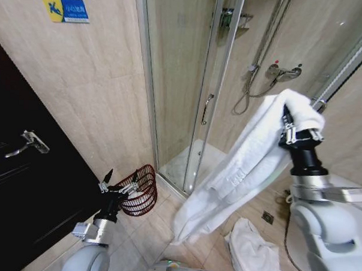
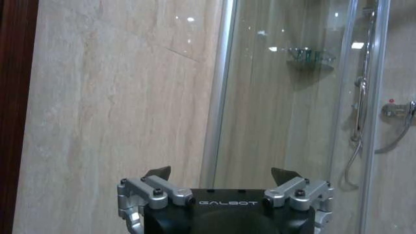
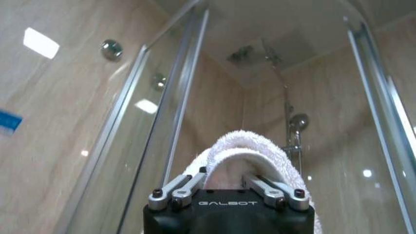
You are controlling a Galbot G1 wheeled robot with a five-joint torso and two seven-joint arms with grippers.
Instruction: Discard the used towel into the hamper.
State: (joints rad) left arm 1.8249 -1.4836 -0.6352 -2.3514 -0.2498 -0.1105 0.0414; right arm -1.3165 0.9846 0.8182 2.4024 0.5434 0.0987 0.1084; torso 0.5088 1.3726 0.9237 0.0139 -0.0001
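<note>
- far left there's a dark door (image 1: 22, 182) with a lever handle, and beige tile wall beside it with a small blue and yellow sign (image 1: 65, 9) up high
- left end effector (image 1: 117, 182) sits low with its fingers spread wide, nothing in it, right in front of the hamper (image 1: 140, 191), which stands on the floor (image 1: 143, 239) against the wall by the corner of the glass shower enclosure (image 1: 183, 81)
- the towel (image 1: 239, 168) is off to the right, pinched up high by the right end effector (image 1: 300, 132), closed on a fold, with the rest trailing long down toward the floor
- my worry: that tail is so long it could drag or drape over the hamper rim instead of dropping in, since the basket mouth looks small for it
- it could also snag the shower door handle or the left arm on the way across
- second white cloth (image 1: 254, 253) lying on the tile near right, could get caught under the base
</note>
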